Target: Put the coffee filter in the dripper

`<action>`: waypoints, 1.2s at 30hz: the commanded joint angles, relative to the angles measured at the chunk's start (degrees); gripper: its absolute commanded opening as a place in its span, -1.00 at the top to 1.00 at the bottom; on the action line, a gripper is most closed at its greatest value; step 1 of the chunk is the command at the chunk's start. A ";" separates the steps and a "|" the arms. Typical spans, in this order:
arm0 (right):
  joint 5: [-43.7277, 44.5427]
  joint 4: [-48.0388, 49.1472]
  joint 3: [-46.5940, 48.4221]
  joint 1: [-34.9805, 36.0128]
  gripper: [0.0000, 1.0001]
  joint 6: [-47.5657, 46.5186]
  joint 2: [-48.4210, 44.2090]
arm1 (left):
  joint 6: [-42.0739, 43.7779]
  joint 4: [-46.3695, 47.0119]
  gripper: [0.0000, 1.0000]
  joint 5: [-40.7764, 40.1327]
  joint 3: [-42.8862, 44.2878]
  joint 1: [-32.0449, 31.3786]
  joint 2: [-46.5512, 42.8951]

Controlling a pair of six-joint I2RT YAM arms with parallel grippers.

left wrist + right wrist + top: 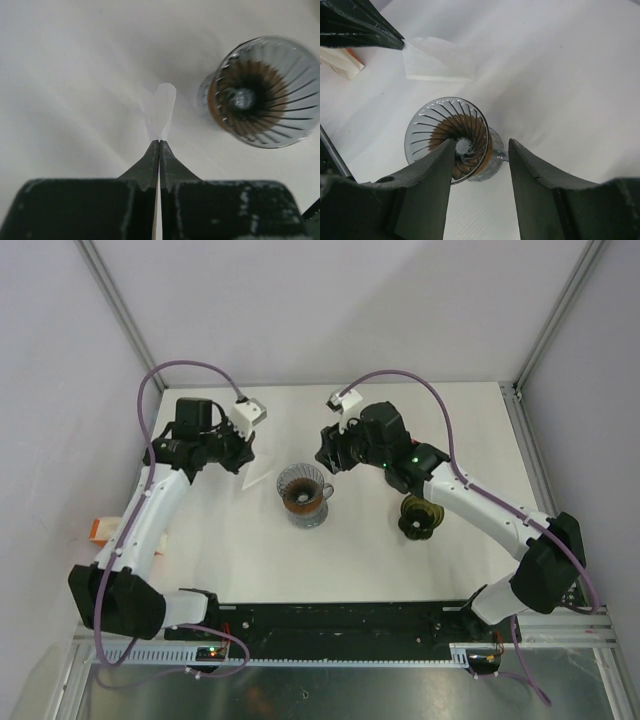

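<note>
The clear glass dripper [303, 494] with a brown ring stands upright mid-table, its ribbed cone empty. My left gripper [159, 141] is shut on the edge of a white paper coffee filter [161, 107], which sticks out past the fingertips to the left of the dripper [265, 92]. In the top view that gripper [243, 458] hangs left of and behind the dripper. My right gripper [481, 143] is open, nothing between its fingers, and hovers by the dripper [450, 137] on its back right side [328, 455]. The right wrist view also shows the filter [437, 62] held beyond the dripper.
A dark, ribbed cone-shaped object [418, 517] sits on the table under my right forearm. A small orange and white packet [100, 530] lies at the table's left edge. White walls with metal posts close in the back and sides.
</note>
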 commanded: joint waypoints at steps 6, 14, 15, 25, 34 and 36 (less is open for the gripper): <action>-9.16 4.62 0.55 -3.17 -0.11 -4.60 -6.90 | 2.96 -9.79 1.00 9.62 12.56 -7.06 -8.23; -19.73 6.91 0.52 -4.21 -0.29 -10.35 -11.27 | 5.43 -17.97 1.00 18.69 20.41 -11.32 -9.59; -21.18 7.05 0.49 -4.37 -0.29 -10.70 -11.68 | 5.60 -18.63 1.00 18.83 20.74 -12.38 -9.71; -28.21 1.84 -0.11 -1.04 -0.29 -15.66 -12.53 | 7.33 -21.75 0.99 20.46 21.52 -15.82 -9.97; -29.72 -0.99 -0.77 -0.35 -0.25 -18.89 -7.71 | 9.23 -21.62 1.00 20.90 19.01 -16.33 -8.50; -30.15 -1.22 -0.82 -0.34 -0.24 -19.53 -6.92 | 9.46 -21.66 1.00 20.50 18.94 -16.40 -8.65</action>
